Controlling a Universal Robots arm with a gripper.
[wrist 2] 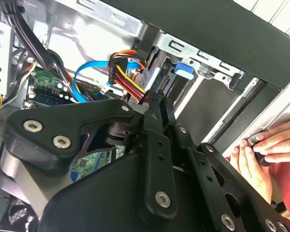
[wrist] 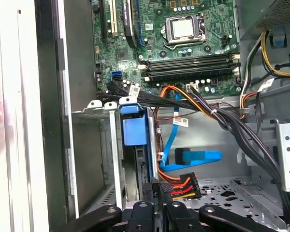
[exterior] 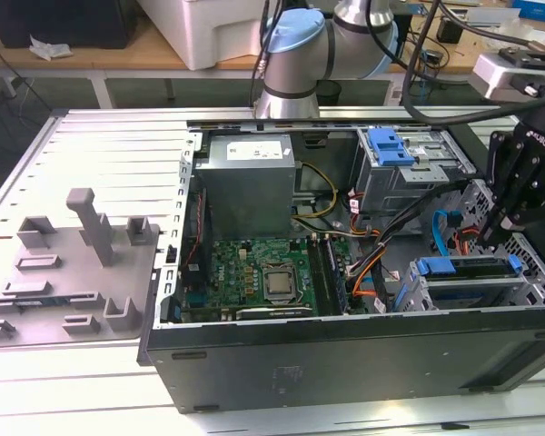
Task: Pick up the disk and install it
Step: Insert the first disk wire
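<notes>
Fixture: grey moulded block, left of the exterior view, on the bench.
Case: open tower lying on its side, centre to right of the exterior view.
Board: green, processor in its socket, centre of the case.
Bracket: blue, on top of the grey cage, upper right of the exterior view; not the task's item.
Disk: in its blue carrier, inside the lower-right bay, near the case front.
Gripper: far right of the exterior view, reaching down behind the disk; fingers narrow, nothing seen between them.
Plug: orange, red and yellow leads, just beside the fingers.
Hand: a person's, holding a small dark object beside the case.
Step in hand: install, judged late; the disk looks slotted.
Seating calls for: a straight push along the bay, clear of the plug.
</notes>
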